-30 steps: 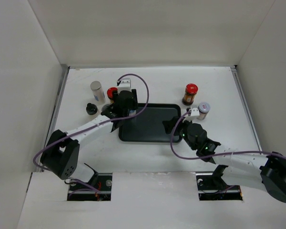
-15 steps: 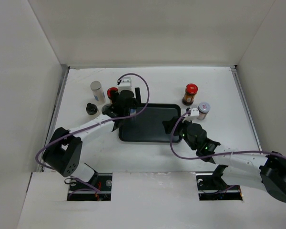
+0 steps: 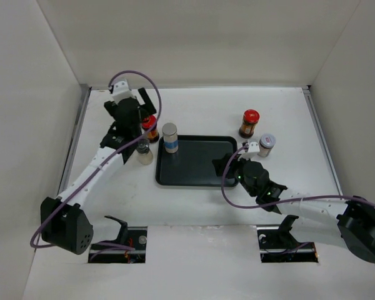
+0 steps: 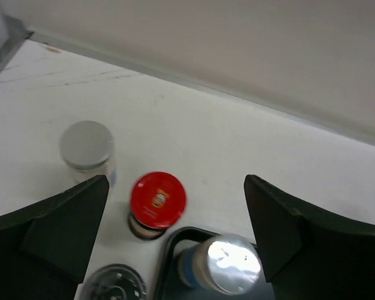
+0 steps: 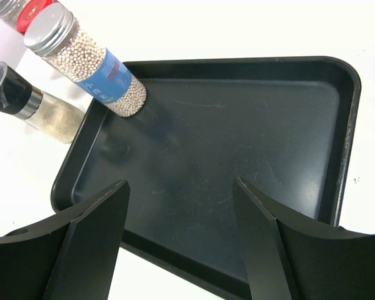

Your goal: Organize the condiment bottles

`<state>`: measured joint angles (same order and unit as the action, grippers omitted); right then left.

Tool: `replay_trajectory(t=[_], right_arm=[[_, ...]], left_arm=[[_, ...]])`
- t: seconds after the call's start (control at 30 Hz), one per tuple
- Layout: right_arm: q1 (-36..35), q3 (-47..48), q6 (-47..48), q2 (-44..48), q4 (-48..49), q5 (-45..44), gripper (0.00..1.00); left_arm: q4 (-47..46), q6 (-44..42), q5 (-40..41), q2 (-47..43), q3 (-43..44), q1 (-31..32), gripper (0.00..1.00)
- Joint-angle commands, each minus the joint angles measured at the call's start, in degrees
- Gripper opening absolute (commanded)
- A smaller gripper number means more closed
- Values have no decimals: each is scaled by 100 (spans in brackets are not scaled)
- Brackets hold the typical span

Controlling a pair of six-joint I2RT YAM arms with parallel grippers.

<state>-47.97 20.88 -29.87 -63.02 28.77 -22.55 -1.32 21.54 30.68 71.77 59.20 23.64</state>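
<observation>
Standing in the tray: one cylinder, both grippers empty

A silver-capped cylinder [image 3: 169,137] with a blue label stands upright in the far-left corner of the black tray [image 3: 190,167]. Just off that corner, on the table [image 3: 206,106], sit a red-lidded jar [image 3: 150,127] and, nearer the arms, a black-capped bottle [image 3: 143,152]. The left wrist view shows a grey-lidded jar [image 4: 86,147] just beside the red one. The left gripper [image 4: 175,184] hangs above this cluster, fingers spread wide and holding nothing. The right gripper [image 5: 180,182] hovers over the tray's bare floor, its fingers likewise wide apart and empty. Right of the tray, a second red-lidded jar [image 3: 250,122] and a silvery-lidded jar [image 3: 267,144] stand close together.
</observation>
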Motion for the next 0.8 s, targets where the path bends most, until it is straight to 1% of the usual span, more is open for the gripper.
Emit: replay_trajectory(t=[0.0,0.13,0.37,0.43,0.57,0.7,0.77], right_arm=[[37,83,-81,98,330,-4,74],[20,135,-37,71,304,-4,74],[-24,162,-19,-26,322,13,75],[-24,153,-37,-52,331,13,75],[-24,153,-19,35,278,5,75],[2,118,-63,10,304,13,75],[-15,153,-10,9,269,13,75]], left_arm=[[616,350,-298,214,197,-714,91],[572,377,-395,600,276,-1111,90],[563,351,-685,1427,741,-1428,89],[606,325,-633,1681,943,-1489,88],[563,333,-607,1919,1067,-1665,85],[624,307,-650,2227,1287,-1727,78],[624,298,-668,2306,1305,-1727,70]])
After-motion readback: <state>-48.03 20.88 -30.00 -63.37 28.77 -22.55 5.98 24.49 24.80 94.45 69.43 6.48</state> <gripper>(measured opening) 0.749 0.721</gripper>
